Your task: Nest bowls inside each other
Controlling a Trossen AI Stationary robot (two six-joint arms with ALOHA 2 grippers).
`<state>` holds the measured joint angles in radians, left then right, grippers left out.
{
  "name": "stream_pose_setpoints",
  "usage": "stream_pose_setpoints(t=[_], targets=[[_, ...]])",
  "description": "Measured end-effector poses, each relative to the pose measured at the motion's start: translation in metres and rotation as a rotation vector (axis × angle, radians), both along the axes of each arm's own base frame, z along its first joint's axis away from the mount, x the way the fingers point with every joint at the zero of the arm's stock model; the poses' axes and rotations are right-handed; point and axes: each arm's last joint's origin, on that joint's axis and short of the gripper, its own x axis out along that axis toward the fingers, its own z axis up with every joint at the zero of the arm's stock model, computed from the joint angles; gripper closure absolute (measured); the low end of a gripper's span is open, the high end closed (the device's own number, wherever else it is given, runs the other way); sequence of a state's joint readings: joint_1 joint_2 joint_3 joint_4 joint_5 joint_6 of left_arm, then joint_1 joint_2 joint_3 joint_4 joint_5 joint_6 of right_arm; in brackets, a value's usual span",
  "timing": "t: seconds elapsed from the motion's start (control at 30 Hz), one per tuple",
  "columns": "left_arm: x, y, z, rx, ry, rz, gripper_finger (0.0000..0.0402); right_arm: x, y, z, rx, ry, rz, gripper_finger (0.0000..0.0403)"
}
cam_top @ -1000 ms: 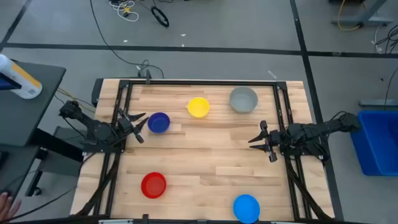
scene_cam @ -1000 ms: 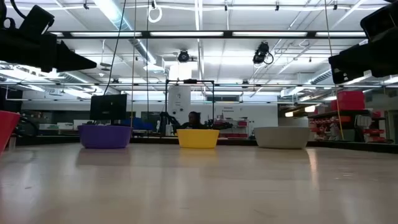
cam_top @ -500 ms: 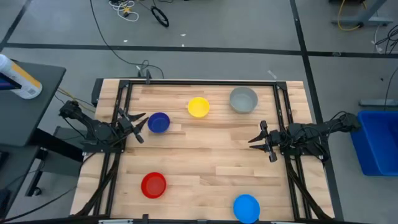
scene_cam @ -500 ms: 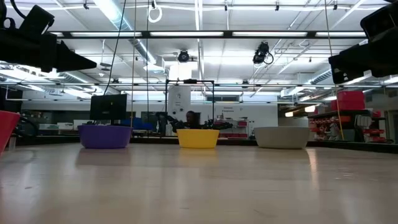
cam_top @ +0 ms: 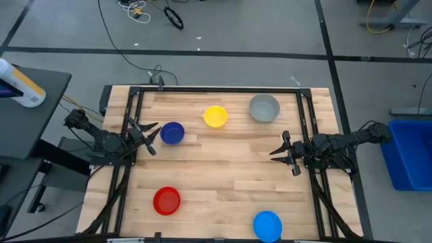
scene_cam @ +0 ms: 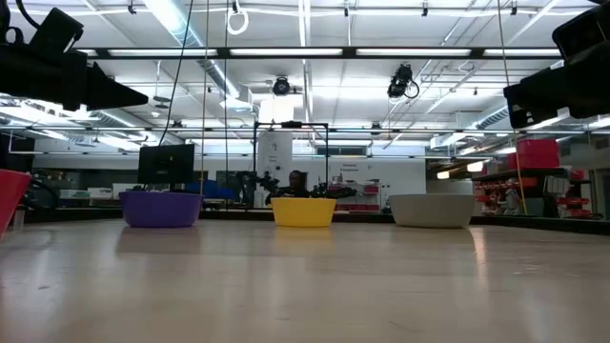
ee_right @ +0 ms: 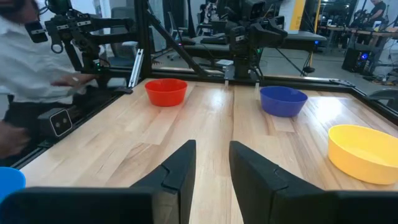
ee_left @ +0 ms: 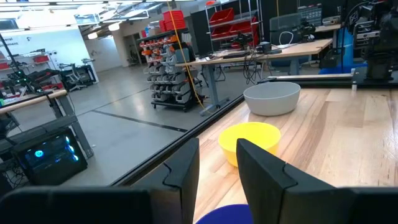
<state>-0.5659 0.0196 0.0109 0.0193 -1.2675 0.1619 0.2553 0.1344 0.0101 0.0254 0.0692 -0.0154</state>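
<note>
Five bowls stand apart, each on its base on the wooden table (cam_top: 223, 169). The grey bowl (cam_top: 264, 108), the yellow bowl (cam_top: 215, 116) and the dark blue bowl (cam_top: 173, 133) are toward the far edge. The red bowl (cam_top: 167, 200) and the light blue bowl (cam_top: 267, 225) are near the front. My left gripper (cam_top: 154, 138) hovers level at the left edge, just left of the dark blue bowl (ee_left: 224, 214), open and holding nothing. My right gripper (cam_top: 273, 152) hovers level at the right side, open, with bare table below it (ee_right: 211, 165).
Black frame rails (cam_top: 202, 90) run along the table's far, left and right sides. A person in a white sleeve (ee_right: 31, 62) stands beyond the table's front edge. A blue bin (cam_top: 408, 152) stands on the floor at the right. The table's middle lies bare between the bowls.
</note>
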Motion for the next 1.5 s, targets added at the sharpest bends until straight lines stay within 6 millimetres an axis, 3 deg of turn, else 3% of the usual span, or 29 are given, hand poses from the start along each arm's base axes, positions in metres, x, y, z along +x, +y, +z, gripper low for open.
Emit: stream_pose_setpoints(t=[0.6,0.9,1.13,1.5], targets=[[0.0,0.0,0.0,-0.005,-0.004,-0.003,0.0285,0.0,0.0,0.0,0.0,0.0,0.0,0.0295],[0.001,-0.002,0.001,-0.164,-0.134,-0.073,0.0285,0.0,0.0,0.004,0.072,-0.033,0.001,0.0296],[0.002,-0.003,0.002,-0.193,-0.163,-0.112,0.0285,0.001,-0.001,0.005,0.051,-0.049,-0.033,0.0297],[0.004,-0.007,0.004,-0.17,-0.139,-0.302,0.0285,0.0,-0.002,0.024,0.289,-0.2,-0.026,0.0296]])
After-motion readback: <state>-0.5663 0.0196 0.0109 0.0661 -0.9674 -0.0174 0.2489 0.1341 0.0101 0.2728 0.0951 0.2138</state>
